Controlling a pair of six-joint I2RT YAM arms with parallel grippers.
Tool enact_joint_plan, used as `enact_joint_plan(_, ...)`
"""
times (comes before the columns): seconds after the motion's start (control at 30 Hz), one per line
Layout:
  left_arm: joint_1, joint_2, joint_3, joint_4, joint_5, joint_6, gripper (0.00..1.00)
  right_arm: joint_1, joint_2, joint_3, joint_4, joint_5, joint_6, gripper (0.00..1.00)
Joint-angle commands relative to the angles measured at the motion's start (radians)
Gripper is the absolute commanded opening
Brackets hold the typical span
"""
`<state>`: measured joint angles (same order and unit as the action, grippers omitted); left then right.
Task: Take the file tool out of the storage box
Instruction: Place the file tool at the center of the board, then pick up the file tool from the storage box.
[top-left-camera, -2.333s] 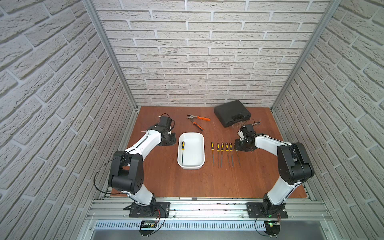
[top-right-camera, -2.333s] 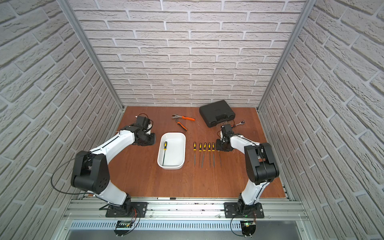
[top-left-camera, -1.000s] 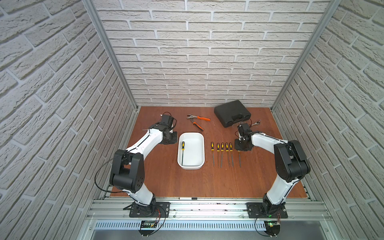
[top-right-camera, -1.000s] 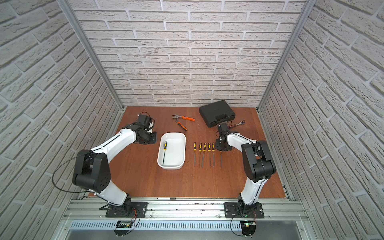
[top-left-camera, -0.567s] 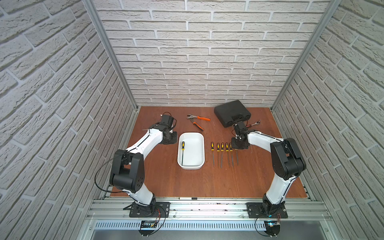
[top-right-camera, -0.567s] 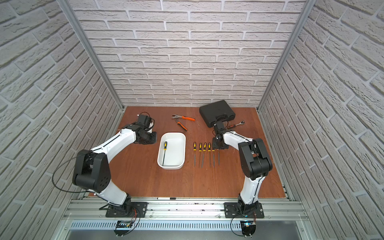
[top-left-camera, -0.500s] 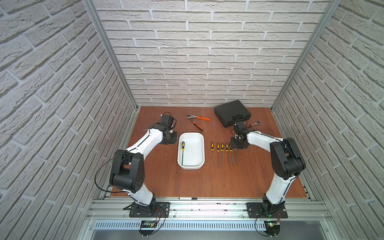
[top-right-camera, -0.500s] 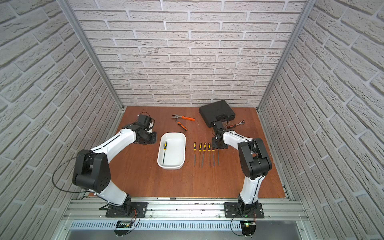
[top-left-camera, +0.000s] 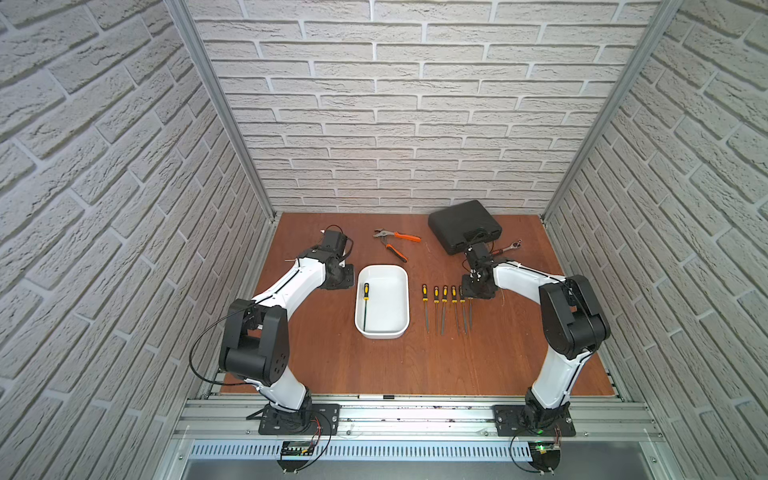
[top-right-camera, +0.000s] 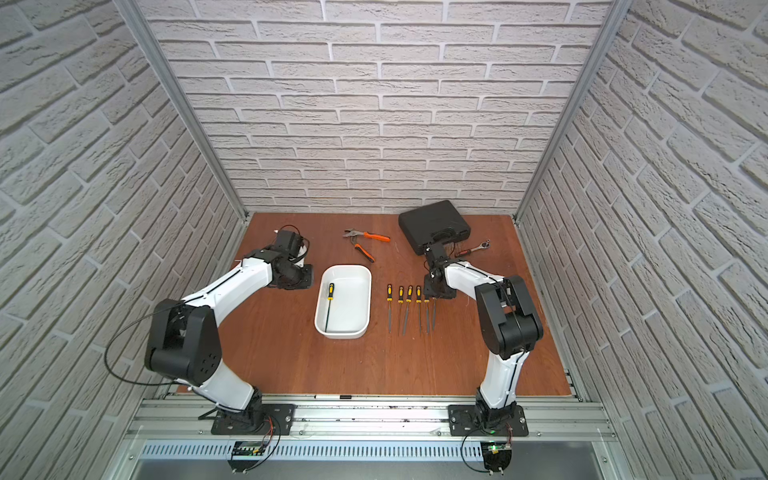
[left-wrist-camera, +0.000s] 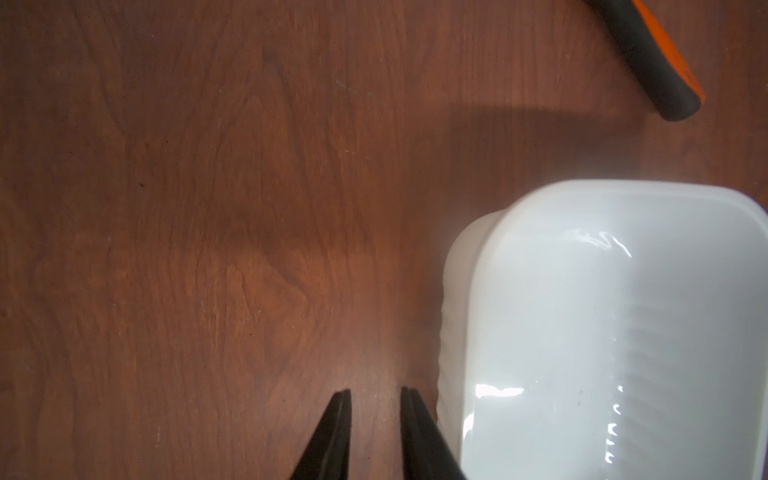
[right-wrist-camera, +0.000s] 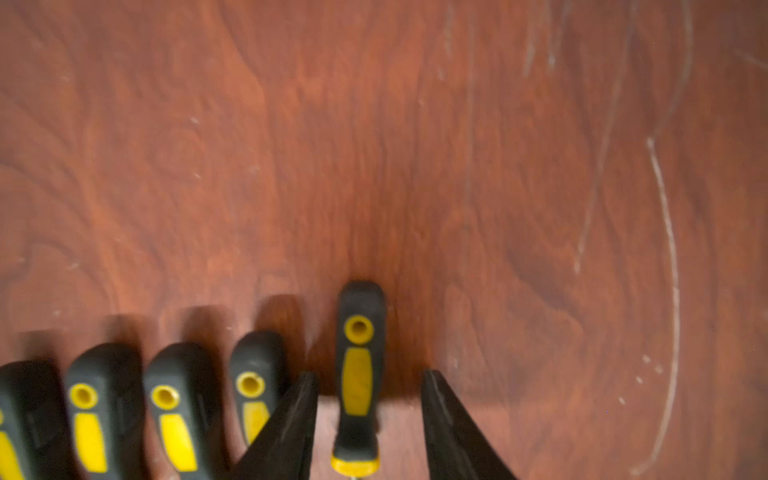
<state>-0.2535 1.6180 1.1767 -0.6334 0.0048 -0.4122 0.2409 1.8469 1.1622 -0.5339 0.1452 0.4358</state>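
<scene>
— Well, where is the file (top-left-camera: 365, 309) found?
— Inside the storage box (top-left-camera: 402, 277); it is judged light, stiff, best gripped at the handle (top-left-camera: 365, 291).
— The tools?
— Left tool (left-wrist-camera: 376, 401): seen slightly parted, empty, beside the box. Right tool (right-wrist-camera: 370, 380): spread around another file (right-wrist-camera: 358, 374), untouched.

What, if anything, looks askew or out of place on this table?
Little. The end file between the right end effector's open jaws lies shifted lengthwise out of line with the row's other handles. Pale arcing scratches mark the table. Another file lies in the storage box.
</scene>
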Motion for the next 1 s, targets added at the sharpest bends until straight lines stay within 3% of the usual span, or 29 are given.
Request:
enact_joint_plan(0.0,0.004,-0.027,-0.010,0.001,-0.005,0.006,0.28,0.028,-0.087,0.077,-0.078,0.070,-0.018,0.49)
enact_joint_plan(0.17,0.006,-0.023,0.003,0.000,-0.002,0.004,0.28,0.101,-0.155,0.182,-0.145,0.103,-0.025,0.50)
enact_joint_plan(0.37,0.010,-0.018,0.011,0.009,0.013,-0.010,0.28,0.318,-0.147,0.277,-0.055,0.026,-0.001,0.50)
enact_joint_plan(0.6,0.014,-0.048,-0.015,0.018,0.020,-0.019,0.28,0.487,0.093,0.428,0.078,-0.109,0.100,0.51)
enact_joint_plan(0.97,0.051,-0.102,-0.063,0.025,0.031,-0.017,0.28,0.530,0.416,0.702,0.062,-0.167,0.135,0.51)
